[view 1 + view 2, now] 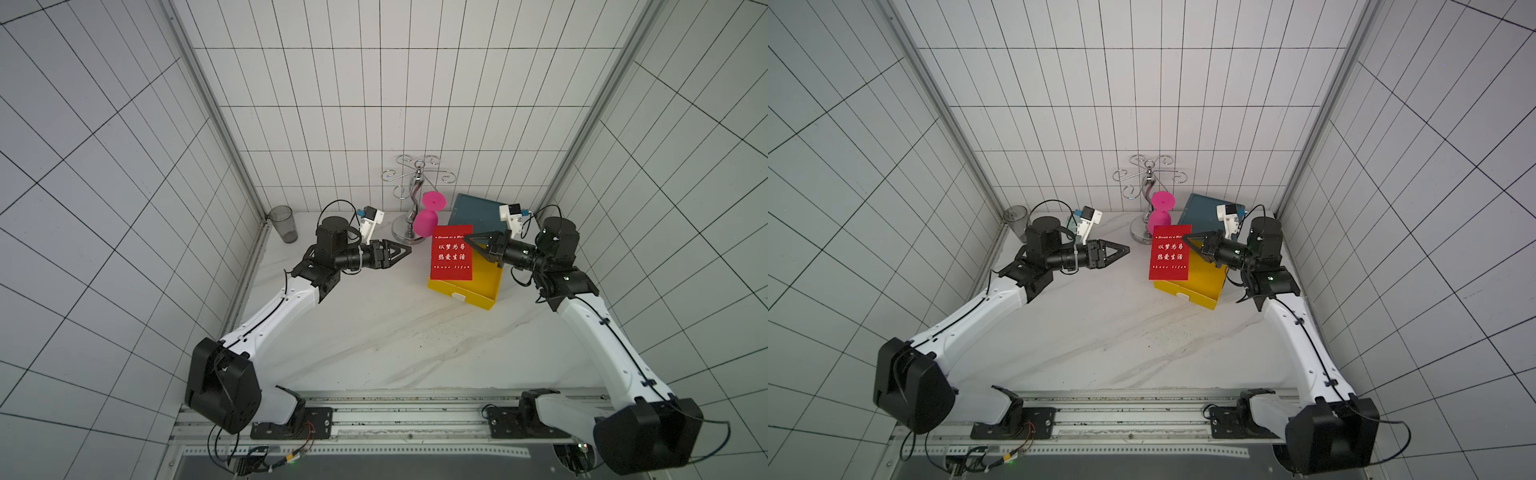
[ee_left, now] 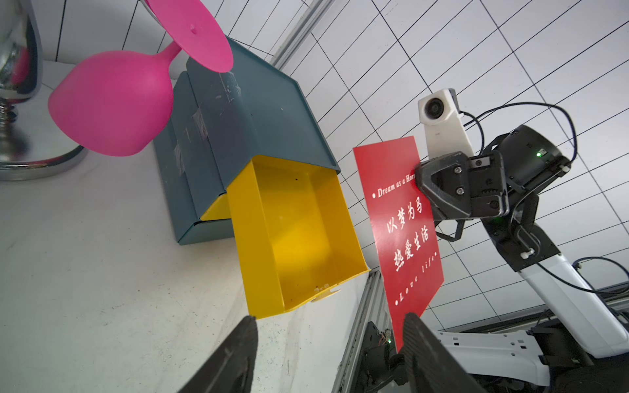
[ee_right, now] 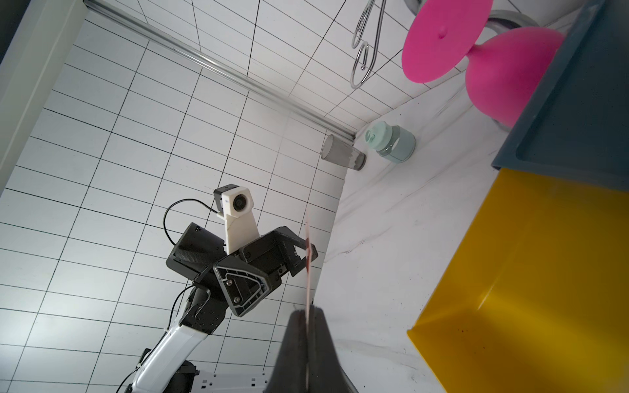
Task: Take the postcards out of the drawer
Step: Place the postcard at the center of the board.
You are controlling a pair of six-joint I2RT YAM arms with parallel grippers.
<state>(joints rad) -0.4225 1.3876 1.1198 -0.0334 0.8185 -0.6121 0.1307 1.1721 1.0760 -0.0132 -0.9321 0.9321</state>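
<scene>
The postcard hangs above the drawer (image 1: 484, 286), which juts from the cabinet (image 1: 473, 211) behind.

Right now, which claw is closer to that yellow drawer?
The right claw: it hangs close above the yellow drawer, shut on a red postcard. The left claw is open and farther off, over the table beside the drawer, touching nothing.

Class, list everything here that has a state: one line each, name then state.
yellow drawer: pulled open, empty
right tool: shut on red postcard
red postcard: held in the air by one edge
left tool: open, empty
pink goblet: hanging upside down from the metal rack
grey tumbler: upright, empty
mint bottle: upright, capped
</scene>
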